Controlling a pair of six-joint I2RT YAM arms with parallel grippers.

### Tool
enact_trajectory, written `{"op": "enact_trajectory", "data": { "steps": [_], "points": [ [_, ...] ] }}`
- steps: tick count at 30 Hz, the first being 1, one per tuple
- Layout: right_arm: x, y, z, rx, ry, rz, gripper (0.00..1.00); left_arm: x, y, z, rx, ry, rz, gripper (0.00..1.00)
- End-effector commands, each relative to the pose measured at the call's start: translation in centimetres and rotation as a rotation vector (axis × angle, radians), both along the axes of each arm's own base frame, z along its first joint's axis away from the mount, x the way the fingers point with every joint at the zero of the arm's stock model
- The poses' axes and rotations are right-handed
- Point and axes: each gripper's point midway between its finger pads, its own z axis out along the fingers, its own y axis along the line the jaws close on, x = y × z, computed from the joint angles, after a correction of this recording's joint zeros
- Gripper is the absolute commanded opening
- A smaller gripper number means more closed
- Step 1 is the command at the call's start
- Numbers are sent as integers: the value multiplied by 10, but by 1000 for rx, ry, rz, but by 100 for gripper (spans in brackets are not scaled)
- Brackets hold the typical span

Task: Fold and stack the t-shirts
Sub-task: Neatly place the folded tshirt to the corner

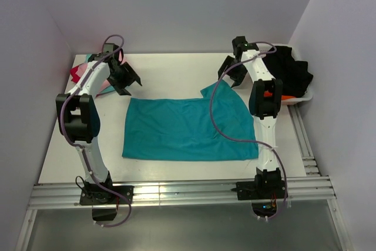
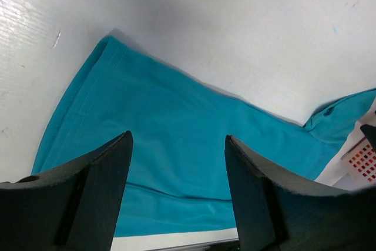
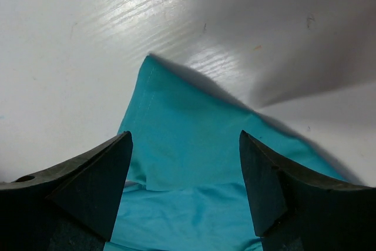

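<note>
White table (image 1: 176, 72) bears one teal t-shirt (image 1: 185, 129), spread out

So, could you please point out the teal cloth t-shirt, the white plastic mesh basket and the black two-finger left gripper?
teal cloth t-shirt (image 1: 188, 130): top view, middle of its spread body.
white plastic mesh basket (image 1: 301, 99): top view, its front rim.
left gripper (image 1: 134, 87): top view, midway between its fingertips.

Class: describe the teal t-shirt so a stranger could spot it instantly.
Find the white table. At its centre lies the teal t-shirt, spread out. The pink and red cloths are bunched far left, the dark clothes heaped in the far-right basket.
</note>
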Motion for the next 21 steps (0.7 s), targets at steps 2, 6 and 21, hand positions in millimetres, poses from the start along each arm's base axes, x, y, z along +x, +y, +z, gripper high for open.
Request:
{"op": "enact_trajectory", "data": {
  "steps": [2, 6, 21],
  "points": [
    [29, -1, 14, -14, -114, -24, 80, 0, -6, 15, -28, -58, -63, 69],
    [37, -9, 2, -58, -126, -56, 80, -3, -9, 12, -40, -54, -84, 68],
    [35, 43, -41, -31, -72, -58, 73, -25, -6, -4, -33, -11, -137, 66]
  ]
}}
